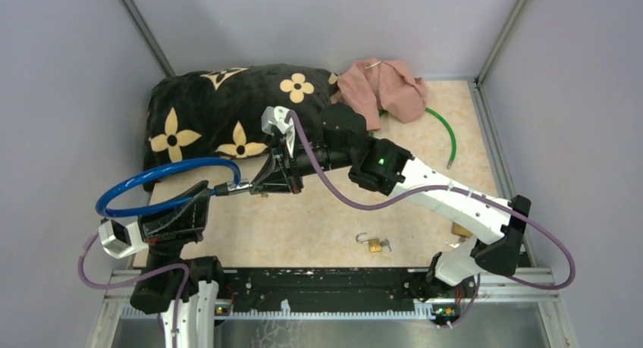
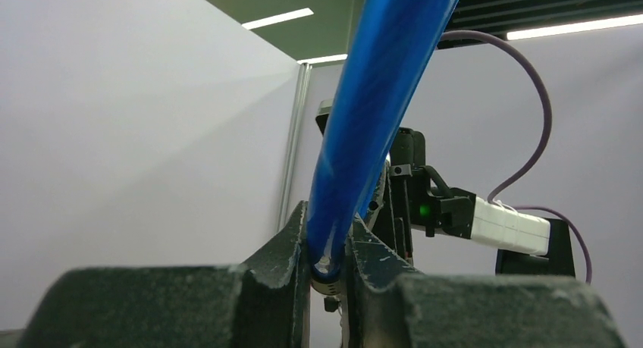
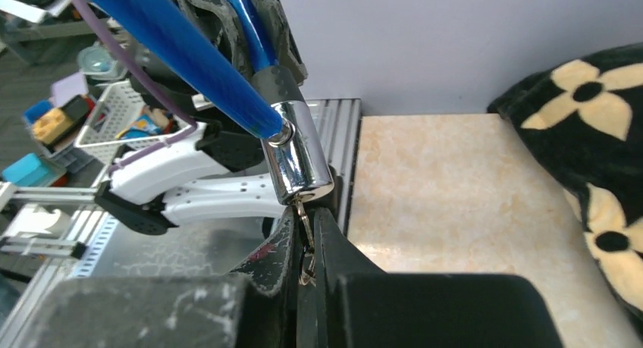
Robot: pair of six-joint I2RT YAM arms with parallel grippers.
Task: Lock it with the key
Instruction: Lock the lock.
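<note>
A blue cable lock (image 1: 163,180) loops above the table's left side, and its chrome lock barrel (image 1: 236,187) points right. My left gripper (image 1: 199,200) is shut on the blue cable (image 2: 379,90) just behind the barrel, its jaws pressed to both sides (image 2: 328,249). In the right wrist view the chrome barrel (image 3: 297,155) hangs just above my right gripper (image 3: 305,246). A small metal key (image 3: 305,227) sticks out of the barrel's end, and the right jaws are shut on it. From above, my right gripper (image 1: 265,183) meets the barrel's tip.
A black pillow with cream flowers (image 1: 220,109) lies at the back left, a pink cloth (image 1: 383,86) behind the right arm, and a green cable (image 1: 447,136) at the back right. A small brass padlock (image 1: 373,243) rests near the front edge.
</note>
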